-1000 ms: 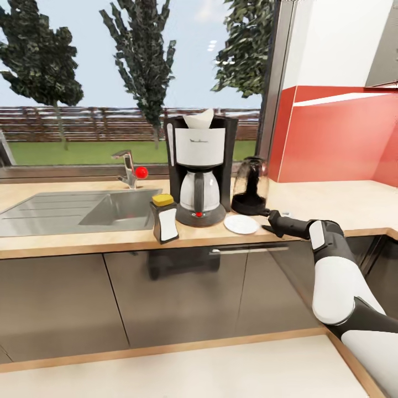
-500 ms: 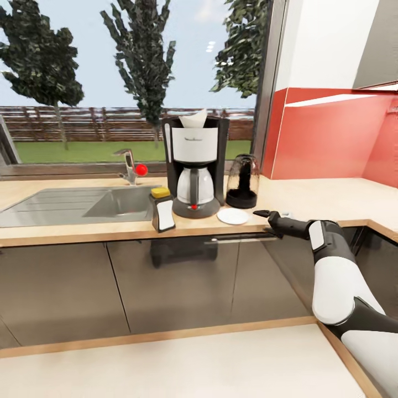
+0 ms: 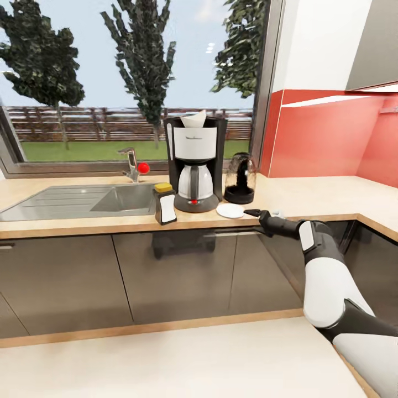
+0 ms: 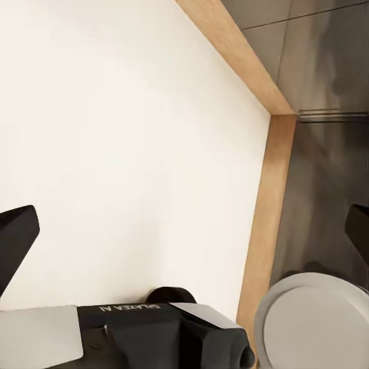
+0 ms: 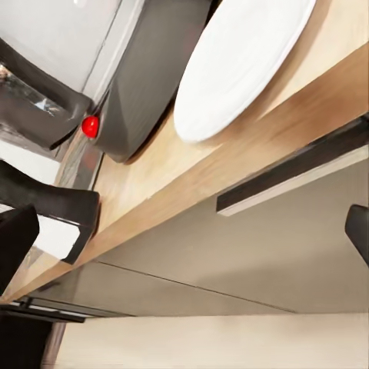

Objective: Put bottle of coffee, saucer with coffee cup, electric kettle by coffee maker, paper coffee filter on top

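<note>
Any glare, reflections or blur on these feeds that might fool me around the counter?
Head view: bright, even daylight, all sharp; the glossy cabinet fronts mirror the coffee maker and bottle of coffee as dark smudges. Right wrist view: steeply tilted, the saucer close and slightly soft, and the cabinet front below it carries a pale sheen. Left wrist view: flat white surface, no shadows.

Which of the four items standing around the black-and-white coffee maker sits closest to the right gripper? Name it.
The small flat round white saucer, just off the right gripper. The dark glass kettle, yellow-lidded coffee jar and white paper filter sit farther off.
</note>
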Controlling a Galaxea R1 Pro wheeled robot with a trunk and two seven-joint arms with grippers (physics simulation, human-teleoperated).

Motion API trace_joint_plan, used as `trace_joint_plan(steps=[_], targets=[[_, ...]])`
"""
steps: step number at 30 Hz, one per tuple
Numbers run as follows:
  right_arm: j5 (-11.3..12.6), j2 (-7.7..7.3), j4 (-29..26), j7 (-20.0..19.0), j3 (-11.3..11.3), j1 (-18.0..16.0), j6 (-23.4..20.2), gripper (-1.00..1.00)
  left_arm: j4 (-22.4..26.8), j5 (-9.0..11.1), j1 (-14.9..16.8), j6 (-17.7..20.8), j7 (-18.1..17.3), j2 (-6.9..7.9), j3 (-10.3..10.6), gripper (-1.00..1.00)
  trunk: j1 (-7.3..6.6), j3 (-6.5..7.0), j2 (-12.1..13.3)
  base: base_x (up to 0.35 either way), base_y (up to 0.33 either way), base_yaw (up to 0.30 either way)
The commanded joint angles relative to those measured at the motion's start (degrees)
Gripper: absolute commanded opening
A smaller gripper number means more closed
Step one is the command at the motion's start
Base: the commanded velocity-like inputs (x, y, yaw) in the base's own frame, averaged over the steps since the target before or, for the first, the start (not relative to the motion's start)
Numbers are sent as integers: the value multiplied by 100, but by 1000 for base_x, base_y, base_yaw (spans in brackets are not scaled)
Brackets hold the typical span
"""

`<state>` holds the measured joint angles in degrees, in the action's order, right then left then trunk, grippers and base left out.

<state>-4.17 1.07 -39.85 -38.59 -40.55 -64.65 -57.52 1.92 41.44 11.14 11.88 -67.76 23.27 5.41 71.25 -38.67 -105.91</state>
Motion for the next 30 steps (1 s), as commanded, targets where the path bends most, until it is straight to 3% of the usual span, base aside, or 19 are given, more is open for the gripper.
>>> trace_joint_plan(steps=[1,6,9,11,12,17,19,20,21,24,25,28,29,30], targets=[[-64,9,-11,-191,-35,50,-26,100,2,59,2,60,-18,2,48,100,-1,-6,-3,-5,0,0],[-116,-17,-142,-425,-33,407,-5,100,2,58,2,62,-21,2,45,100,-1,-6,-3,-2,0,0],[-130,-34,-497,-478,-6,849,0,100,0,59,2,65,-20,2,42,100,-1,-6,-3,0,0,0],[-134,-40,-921,-499,174,1253,2,100,-4,60,2,67,-19,2,41,100,-1,-6,-3,0,0,0],[-136,-51,-1673,-517,495,2010,3,100,-11,61,2,68,-18,2,38,100,-1,-6,-3,0,0,0],[-137,-107,-2216,-515,623,2943,5,100,-22,62,2,69,-13,2,29,100,-1,-6,-3,0,0,0],[-151,-299,-2314,-508,671,4009,307,100,-30,64,2,69,-4,2,24,100,-1,-6,-3,0,0,0],[-167,-317,-2302,-508,675,4187,451,100,-33,64,2,69,-3,0,22,100,-1,-6,-3,0,0,0],[-291,-352,-2200,-508,681,4681,959,100,-35,65,2,69,-2,-11,-20,100,-1,-6,-3,0,0,0],[-735,-373,-1841,-507,685,5175,1667,100,-31,66,2,70,1,-132,-228,100,-1,-6,-3,0,0,0],[-1242,-384,-1353,-503,677,5367,2264,100,-25,66,2,69,4,-217,-460,100,-1,-6,-3,0,0,0],[-1914,-409,-455,-501,663,5486,3282,100,-30,66,2,69,7,-271,-676,100,-1,-6,-3,0,0,0],[-2314,-457,234,-501,662,5526,4121,100,-34,66,2,67,8,-314,-752,100,-1,-6,-3,0,0,0],[-2527,-478,627,-499,661,5541,4624,100,-37,66,2,59,10,-380,-780,100,-1,-6,-3,0,0,0]])
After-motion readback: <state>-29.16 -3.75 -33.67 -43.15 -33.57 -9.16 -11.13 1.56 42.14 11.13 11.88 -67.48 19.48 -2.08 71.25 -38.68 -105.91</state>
